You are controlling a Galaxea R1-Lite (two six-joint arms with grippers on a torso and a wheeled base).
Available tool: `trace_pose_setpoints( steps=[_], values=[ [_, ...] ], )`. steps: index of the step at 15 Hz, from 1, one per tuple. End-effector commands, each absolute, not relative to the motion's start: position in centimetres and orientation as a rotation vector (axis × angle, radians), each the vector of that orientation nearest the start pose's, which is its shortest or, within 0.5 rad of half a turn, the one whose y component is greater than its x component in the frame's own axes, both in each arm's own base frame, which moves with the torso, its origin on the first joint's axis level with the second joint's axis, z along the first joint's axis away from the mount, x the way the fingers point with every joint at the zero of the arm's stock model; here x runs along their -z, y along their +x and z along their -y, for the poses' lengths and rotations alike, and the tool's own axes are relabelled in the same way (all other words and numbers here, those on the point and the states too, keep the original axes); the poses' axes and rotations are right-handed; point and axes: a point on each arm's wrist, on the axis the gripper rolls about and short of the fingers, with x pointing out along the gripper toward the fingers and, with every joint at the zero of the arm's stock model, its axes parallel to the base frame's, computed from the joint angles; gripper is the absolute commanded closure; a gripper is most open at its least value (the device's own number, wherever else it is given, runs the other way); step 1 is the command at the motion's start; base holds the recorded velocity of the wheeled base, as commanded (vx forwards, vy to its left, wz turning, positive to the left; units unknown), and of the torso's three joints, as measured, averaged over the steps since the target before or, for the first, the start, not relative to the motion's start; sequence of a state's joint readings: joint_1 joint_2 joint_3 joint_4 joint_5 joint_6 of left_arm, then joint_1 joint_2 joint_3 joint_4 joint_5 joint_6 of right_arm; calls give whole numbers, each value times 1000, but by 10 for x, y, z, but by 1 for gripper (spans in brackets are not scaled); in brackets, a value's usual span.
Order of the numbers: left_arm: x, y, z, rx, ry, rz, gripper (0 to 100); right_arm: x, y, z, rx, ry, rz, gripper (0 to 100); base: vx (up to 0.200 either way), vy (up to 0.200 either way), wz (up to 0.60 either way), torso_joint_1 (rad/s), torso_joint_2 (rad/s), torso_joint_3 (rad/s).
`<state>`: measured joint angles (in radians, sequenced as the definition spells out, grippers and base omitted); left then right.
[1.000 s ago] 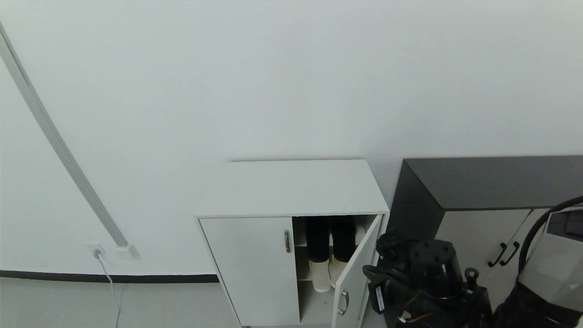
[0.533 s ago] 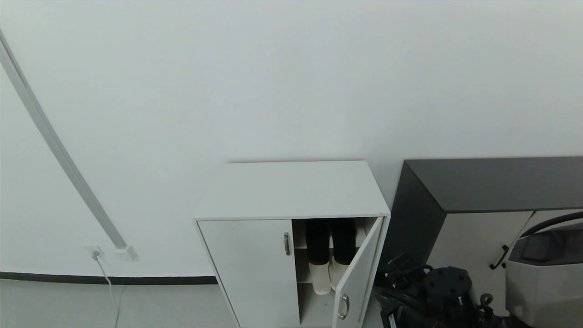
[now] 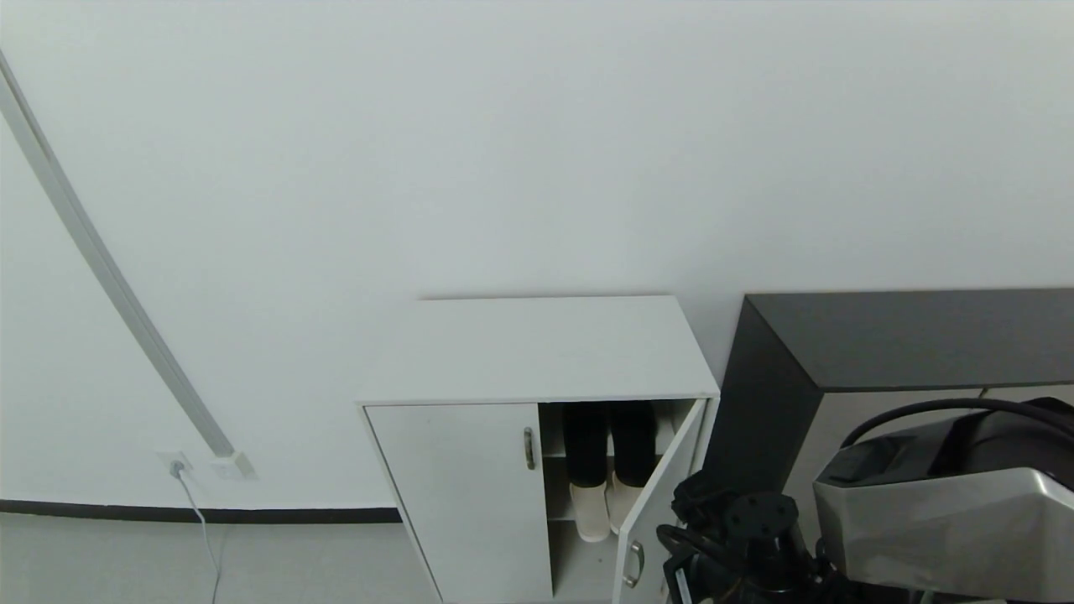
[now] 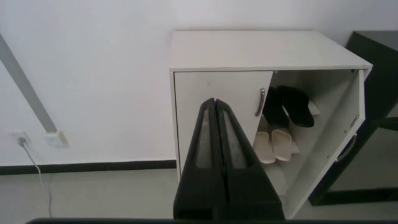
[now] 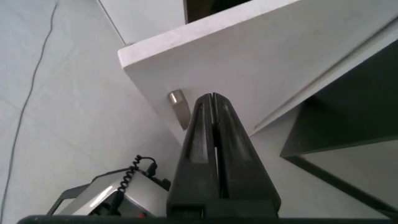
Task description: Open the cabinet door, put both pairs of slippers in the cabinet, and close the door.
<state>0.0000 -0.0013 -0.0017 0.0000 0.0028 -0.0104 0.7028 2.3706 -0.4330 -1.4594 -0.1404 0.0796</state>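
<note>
The white cabinet stands against the wall with its left door closed and its right door swung partly open. Inside, black slippers sit on the upper shelf and cream slippers on the shelf below. In the left wrist view my left gripper is shut and empty, held back from the cabinet's front, with both pairs visible past it. My right gripper is shut and empty, close to the open door's outer face, beside its metal handle.
A dark-topped cabinet stands right beside the white one, just behind the open door. A wall socket with a hanging cable and a slanted conduit are on the left wall. Bare floor lies left of the cabinet.
My right arm has shifted at the lower right, its silver forearm now rising into the head view. The door's angle looks the same. The slippers have not moved.
</note>
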Motion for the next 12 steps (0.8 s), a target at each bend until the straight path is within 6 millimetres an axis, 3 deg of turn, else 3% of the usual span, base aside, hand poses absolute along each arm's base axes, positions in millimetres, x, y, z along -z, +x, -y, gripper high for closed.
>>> trace_pose_setpoints(
  steps=[1,12],
  values=[
    [-76,-23,0,-3,-11,2,100,38,255,-204,-514,-124,-479,100,0,0,0,0,0,0],
    [-76,-23,0,-3,-12,2,100,11,334,-238,-438,-79,-496,100,0,0,0,0,0,0]
  ],
)
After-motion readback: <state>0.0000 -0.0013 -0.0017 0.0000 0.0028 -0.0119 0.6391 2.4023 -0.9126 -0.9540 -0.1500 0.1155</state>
